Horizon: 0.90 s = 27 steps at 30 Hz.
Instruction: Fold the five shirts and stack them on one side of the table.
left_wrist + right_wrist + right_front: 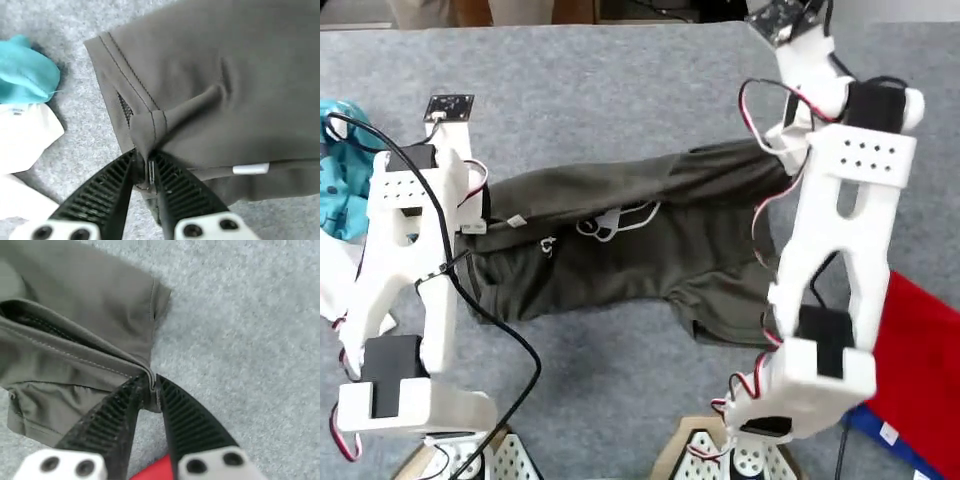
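Note:
A dark olive shirt lies spread across the middle of the grey table, with a loose white cord and a small white logo on it. My left gripper is shut on a bunched fold of the olive shirt at its left edge, near a small white label. In the high view that left gripper sits at the shirt's left end. My right gripper is shut on the stitched hem of the olive shirt at its right end, about where the right gripper meets the cloth.
A teal shirt and white cloth lie at the table's left edge. A red cloth sits at the right edge, with something blue below it. The far part of the table is bare grey felt.

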Motion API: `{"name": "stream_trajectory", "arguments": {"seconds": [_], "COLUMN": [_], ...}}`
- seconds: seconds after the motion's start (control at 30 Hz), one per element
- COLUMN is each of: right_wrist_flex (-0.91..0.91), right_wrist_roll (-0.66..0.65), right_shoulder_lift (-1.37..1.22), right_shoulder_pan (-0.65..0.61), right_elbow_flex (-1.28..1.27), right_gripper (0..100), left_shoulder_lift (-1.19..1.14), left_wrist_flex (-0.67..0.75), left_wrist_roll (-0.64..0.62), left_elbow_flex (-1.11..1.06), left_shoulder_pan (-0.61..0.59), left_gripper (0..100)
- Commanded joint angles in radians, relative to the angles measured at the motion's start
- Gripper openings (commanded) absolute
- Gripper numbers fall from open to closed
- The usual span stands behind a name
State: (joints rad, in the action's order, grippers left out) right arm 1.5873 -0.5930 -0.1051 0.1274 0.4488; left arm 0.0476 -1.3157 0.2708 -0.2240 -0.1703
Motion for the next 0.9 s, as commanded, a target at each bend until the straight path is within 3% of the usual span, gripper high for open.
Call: {"name": "stream_trajectory", "arguments": {"seconds": [0.0,0.33,0.57,0.87], "right_wrist_flex": [-0.12,-0.434,-0.482,-0.543], "right_wrist_roll": [-0.021,-0.086,-0.192,-0.285], "right_shoulder_lift": [0.162,0.493,0.618,0.851], "right_shoulder_pan": [0.024,0.053,0.14,0.148], "right_elbow_flex": [-0.237,-0.911,-1.089,-1.337], "right_gripper": [0.5,0.5,0.5,0.5], "left_shoulder_lift": [0.042,0.041,0.041,0.042], "left_wrist_flex": [-0.043,-0.21,-0.298,-0.235], "left_wrist_roll": [0.069,0.244,0.364,0.413], "left_elbow_flex": [0.0,-0.002,-0.012,-0.15], "left_shoulder_pan": [-0.011,0.014,0.031,0.025], "left_gripper": [2,2,2,2]}}
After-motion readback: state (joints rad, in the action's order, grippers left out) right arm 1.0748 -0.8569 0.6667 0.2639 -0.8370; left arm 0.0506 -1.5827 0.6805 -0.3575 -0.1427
